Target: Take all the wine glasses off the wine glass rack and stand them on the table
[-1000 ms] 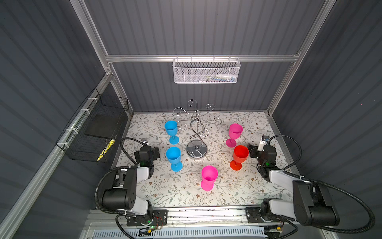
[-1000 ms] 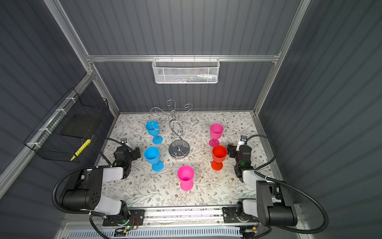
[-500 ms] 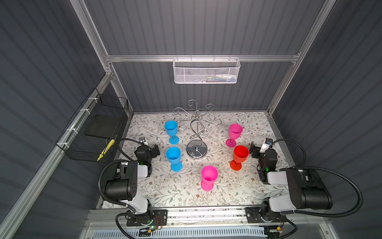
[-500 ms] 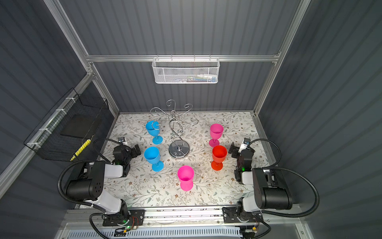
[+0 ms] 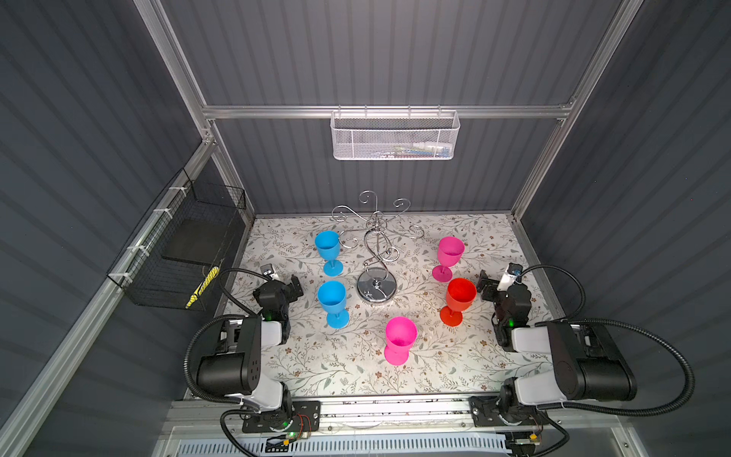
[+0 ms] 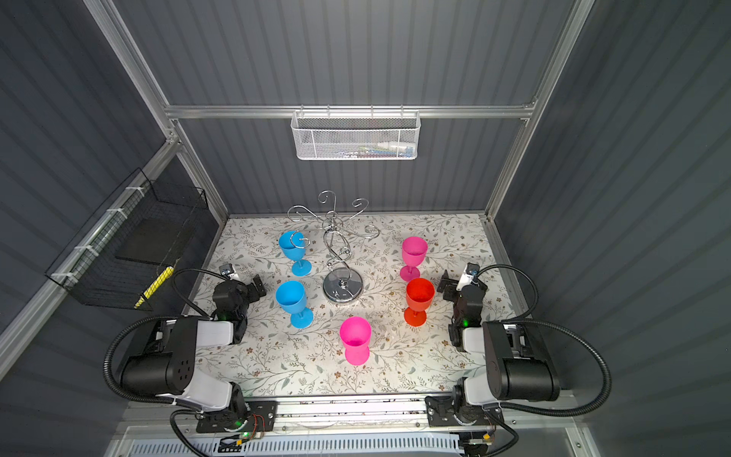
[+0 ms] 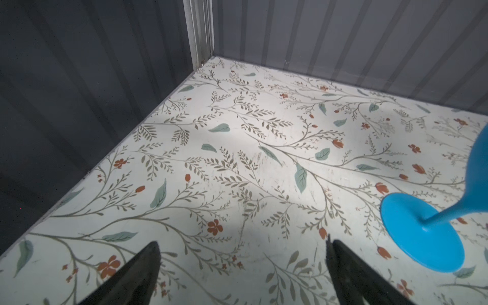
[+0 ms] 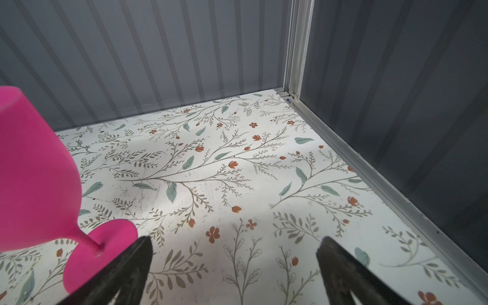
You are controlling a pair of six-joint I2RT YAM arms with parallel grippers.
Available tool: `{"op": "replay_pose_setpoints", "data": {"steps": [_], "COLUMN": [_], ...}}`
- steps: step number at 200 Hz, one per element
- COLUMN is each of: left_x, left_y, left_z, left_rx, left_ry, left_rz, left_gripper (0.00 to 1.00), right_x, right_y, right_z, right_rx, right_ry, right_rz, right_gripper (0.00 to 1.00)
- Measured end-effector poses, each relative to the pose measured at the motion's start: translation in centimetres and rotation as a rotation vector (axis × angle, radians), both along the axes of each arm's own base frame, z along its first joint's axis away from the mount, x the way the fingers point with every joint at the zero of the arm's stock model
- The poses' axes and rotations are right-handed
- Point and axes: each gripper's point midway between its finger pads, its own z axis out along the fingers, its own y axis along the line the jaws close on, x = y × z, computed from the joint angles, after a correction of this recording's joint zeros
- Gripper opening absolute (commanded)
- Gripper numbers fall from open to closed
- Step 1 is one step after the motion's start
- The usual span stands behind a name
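Now the rack [image 5: 376, 253] stands bare at the back middle of the desk [image 5: 482, 356], none of its curled arms carrying a glass, though in a top view one scroll crosses in front of the rear blue glass [image 6: 293, 246]. All five glasses stand upright on the desk: two blue on the left, the near pink [image 5: 400, 339] in front, the orange [image 5: 460, 297] and far pink [image 5: 449, 253] on the right. Over the last second both arms have stayed nearly still, folded low near their bases. The left claw [image 5: 293, 285] and right claw [image 5: 485, 285] rest low, jaws wide apart and empty. To my eye the job looks finished, the arms parked.
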Motion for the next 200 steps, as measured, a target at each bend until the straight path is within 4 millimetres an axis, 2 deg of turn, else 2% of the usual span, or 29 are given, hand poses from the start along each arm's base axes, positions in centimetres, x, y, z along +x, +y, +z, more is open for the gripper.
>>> {"op": "replay_pose_setpoints", "data": {"steps": [35, 73, 92, 104, 151, 200], "left_x": [0.3, 1.1, 1.4, 1.6, 3.3, 3.2], "left_y": [-0.7, -2.4, -3.3, -3.9, -6.2, -6.2], "left_z": [-1.5, -1.8, -3.5, -3.9, -2.5, -2.7], "left_rx": [-0.013, -0.008, 0.001, 0.012, 0.067, 0.074], "left_ry": [0.023, 0.015, 0.058, 0.072, 0.055, 0.066], "left_rz": [-0.04, -0.139, -0.176, -0.202, -0.275, -0.279], "left_gripper": [1.0, 1.0, 1.0, 1.0, 1.0, 1.0], "right_x": [0.0, 0.0, 0.0, 0.0, 0.0, 0.4], "right_y": [0.0, 0.0, 0.0, 0.0, -0.2, -0.4], "right_z": [0.0, 0.0, 0.0, 0.0, 0.0, 0.5], "right_rx": [0.0, 0.0, 0.0, 0.0, 0.0, 0.002], "right_ry": [0.0, 0.0, 0.0, 0.0, 0.001, -0.008], "right_rz": [0.0, 0.0, 0.0, 0.0, -0.009, -0.025], "right_gripper": [0.99, 0.99, 0.99, 0.99, 0.99, 0.99]}}
